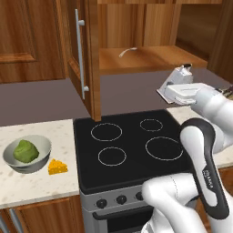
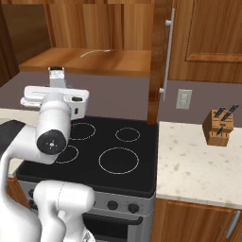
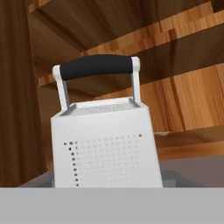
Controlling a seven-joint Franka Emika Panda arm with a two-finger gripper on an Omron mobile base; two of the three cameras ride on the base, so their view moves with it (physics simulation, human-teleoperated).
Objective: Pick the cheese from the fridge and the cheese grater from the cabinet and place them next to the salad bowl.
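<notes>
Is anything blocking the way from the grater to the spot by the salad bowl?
Nothing visible blocks it. The cheese grater is at the gripper, and the flat stovetop lies between it and the salad bowl.

Two cameras sit behind the arm, one off to each side, both looking forward and down across the black stove (image 1: 132, 148) toward the open cabinet (image 1: 150, 57) beyond the jaws. They share the stove, the cabinet shelf and the hand. The left one also takes in the counter (image 1: 41, 182) with the salad bowl (image 1: 27, 153). The hand camera sits very close to the cheese grater (image 3: 105, 144), facing the cabinet's wood.
</notes>
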